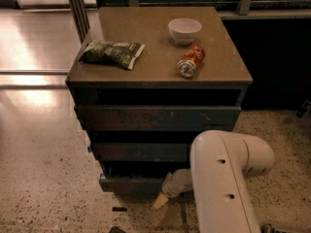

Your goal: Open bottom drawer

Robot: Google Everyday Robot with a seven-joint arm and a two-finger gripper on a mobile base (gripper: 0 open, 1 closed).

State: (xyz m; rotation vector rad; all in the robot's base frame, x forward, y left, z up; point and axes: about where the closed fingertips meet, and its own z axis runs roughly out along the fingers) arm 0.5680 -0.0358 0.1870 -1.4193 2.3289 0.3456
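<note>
The bottom drawer [127, 184] just above and behind the hand [162, 200]

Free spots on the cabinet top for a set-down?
Bare: the middle of the cabinet top between the chip bag and the can, the strip along the front edge, and the back-left corner behind the bag. Crowded: bowl and can sit close. The gripper is low at the bottom drawer.

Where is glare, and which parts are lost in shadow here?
Camera view: glare whitens the floor at upper left; the gaps between the drawers of the cabinet are black; the bottom drawer is dim; the end effector sits at its front edge, beside the brightly lit arm.
</note>
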